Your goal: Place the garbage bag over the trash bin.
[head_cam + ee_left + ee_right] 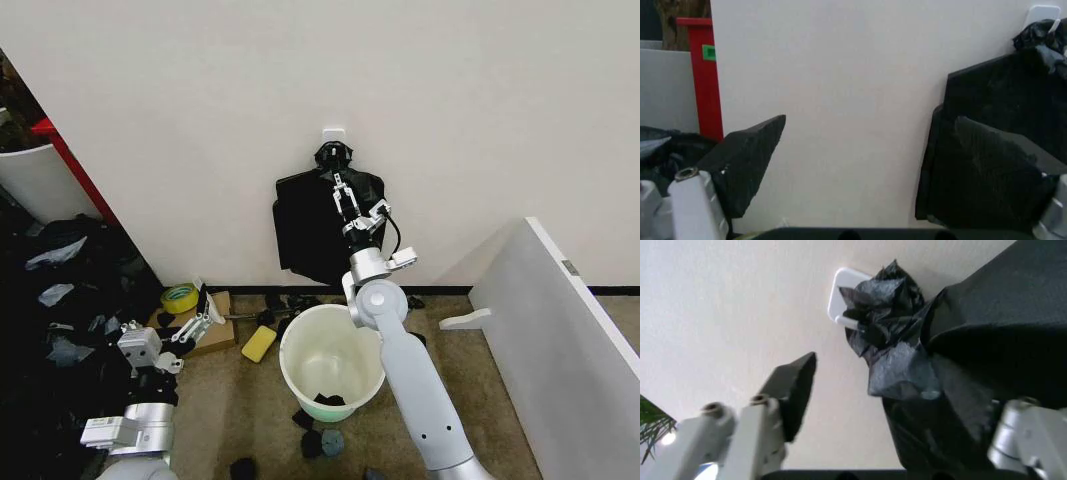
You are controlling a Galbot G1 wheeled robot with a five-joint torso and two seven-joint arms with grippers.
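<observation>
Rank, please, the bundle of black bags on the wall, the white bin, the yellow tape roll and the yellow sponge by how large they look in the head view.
1. Bundle
2. Bin, close to the bundle and nearer the camera, so unsure
3. Sponge
4. Tape roll, much like the sponge

We see: trash bin (332, 357) white | bundle of bags (322, 225) glossy black | wall hook (334, 133) white | tape roll (180, 297) yellow-green | sponge (259, 343) yellow
</observation>
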